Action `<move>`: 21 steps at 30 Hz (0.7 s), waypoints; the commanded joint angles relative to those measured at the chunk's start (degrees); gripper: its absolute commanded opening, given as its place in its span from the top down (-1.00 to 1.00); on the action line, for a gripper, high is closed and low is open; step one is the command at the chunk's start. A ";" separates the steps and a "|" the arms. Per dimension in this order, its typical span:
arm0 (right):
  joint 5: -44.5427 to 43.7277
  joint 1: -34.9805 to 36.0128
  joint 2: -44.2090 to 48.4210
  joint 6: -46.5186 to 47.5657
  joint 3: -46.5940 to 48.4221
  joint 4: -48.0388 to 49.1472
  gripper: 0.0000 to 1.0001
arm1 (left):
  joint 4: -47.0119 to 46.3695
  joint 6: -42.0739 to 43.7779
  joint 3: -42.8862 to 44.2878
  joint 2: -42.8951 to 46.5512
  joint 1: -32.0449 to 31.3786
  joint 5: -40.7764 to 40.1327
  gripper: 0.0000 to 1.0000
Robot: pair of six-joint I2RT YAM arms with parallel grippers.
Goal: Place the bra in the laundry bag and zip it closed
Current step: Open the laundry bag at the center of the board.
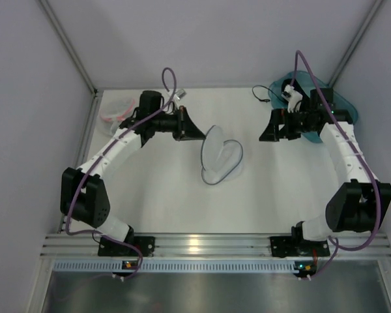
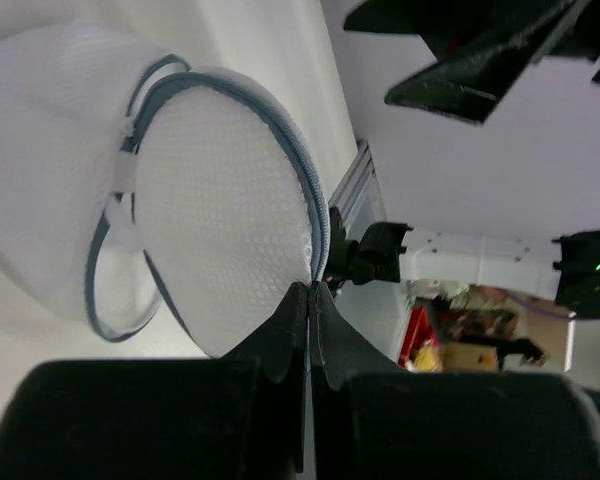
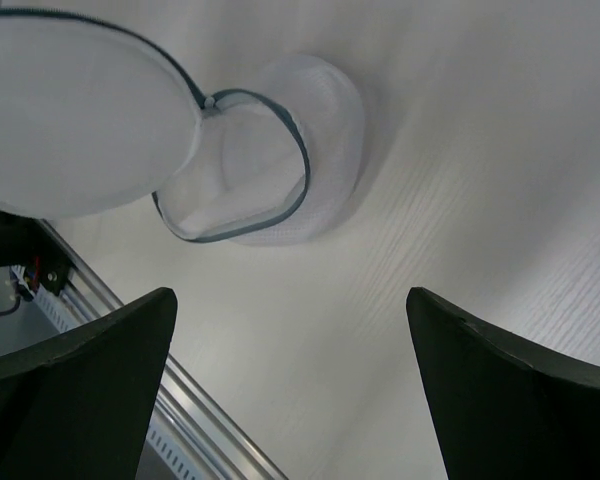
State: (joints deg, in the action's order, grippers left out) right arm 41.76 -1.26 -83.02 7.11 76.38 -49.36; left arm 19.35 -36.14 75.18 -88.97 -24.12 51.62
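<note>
The left end effector (image 2: 310, 292) pinches the laundry bag (image 1: 220, 156) by its grey rim at the middle of the bench (image 1: 287, 189). A slip would drop that half closed. The right end effector (image 3: 290, 296) gapes empty, and the bra is not discernible.

White mesh laundry bag (image 1: 225, 155), grey-rimmed
</note>
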 commanded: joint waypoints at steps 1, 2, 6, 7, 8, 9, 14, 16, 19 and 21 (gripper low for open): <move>1.66 -0.50 -0.56 1.50 1.14 1.02 -0.99 | -18.00 -16.66 -6.86 0.47 7.93 8.32 1.00; 1.75 -0.50 -0.91 1.50 1.23 0.94 -0.99 | -22.82 -18.07 -9.93 0.11 11.34 9.11 1.00; 2.27 -0.50 -2.23 1.32 1.40 1.02 -0.99 | -25.40 -16.60 -13.99 -2.87 16.99 10.52 1.00; 2.36 -0.50 -2.40 1.32 1.40 1.11 -0.99 | -25.77 -16.51 -14.35 -3.75 17.70 10.61 1.00; 2.62 -0.50 -2.49 1.32 1.40 1.02 -0.99 | -26.21 -16.51 -14.88 -4.45 19.36 10.79 1.00; 2.63 -0.50 -2.76 1.32 1.40 1.02 -0.99 | -26.73 -16.59 -15.58 -6.20 20.16 10.79 1.00; 2.80 -0.50 -3.28 1.41 1.32 0.94 -0.99 | -28.06 -14.14 -17.34 -8.68 22.97 11.14 0.82; 3.06 -0.50 -3.55 1.41 1.23 0.94 -0.99 | -27.45 -12.64 -17.52 -8.33 23.68 10.18 0.53; 3.50 -0.41 -3.99 1.24 1.14 1.37 -0.99 | -21.76 -7.39 -14.29 -7.63 27.45 7.46 0.29; 3.51 -0.24 -4.43 0.89 1.40 2.16 -0.99 | -15.24 -2.13 -12.52 -6.92 28.42 5.61 0.26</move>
State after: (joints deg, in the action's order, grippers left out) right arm 43.62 -1.26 -87.15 7.46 76.38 -49.28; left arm -0.16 -45.93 59.02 -98.10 2.33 59.13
